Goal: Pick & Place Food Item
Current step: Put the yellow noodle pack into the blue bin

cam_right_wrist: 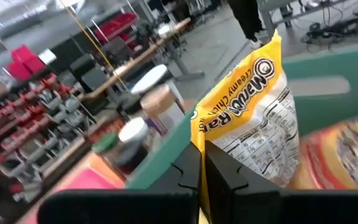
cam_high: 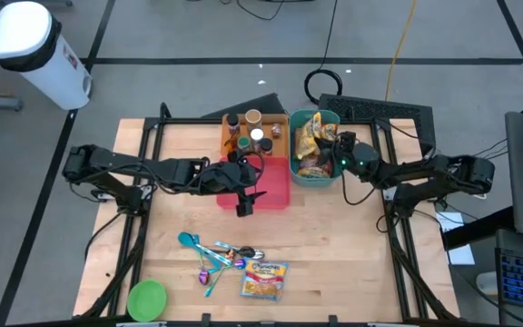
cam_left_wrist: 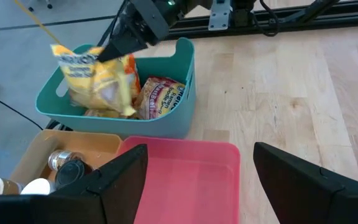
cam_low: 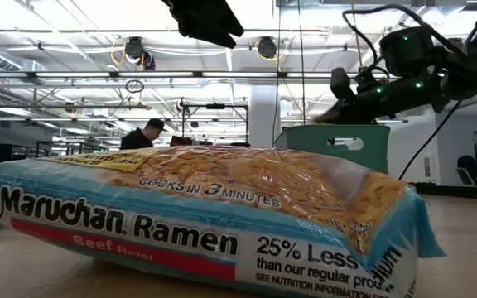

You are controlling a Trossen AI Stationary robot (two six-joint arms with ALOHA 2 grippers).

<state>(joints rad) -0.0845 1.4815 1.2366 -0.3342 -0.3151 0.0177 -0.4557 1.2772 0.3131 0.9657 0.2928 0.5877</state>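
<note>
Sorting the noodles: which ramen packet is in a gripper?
The yellow ramen packet, pinched by the right gripper over the teal bin; the blue-edged packet lies on the table.

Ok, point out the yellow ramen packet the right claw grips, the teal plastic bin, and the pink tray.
Yellow ramen packet (cam_left_wrist: 95,78), left wrist view, its crinkled front.
Teal plastic bin (cam_left_wrist: 166,121), left wrist view, its near outer wall.
Pink tray (cam_left_wrist: 191,180), left wrist view, its bare floor.
</note>
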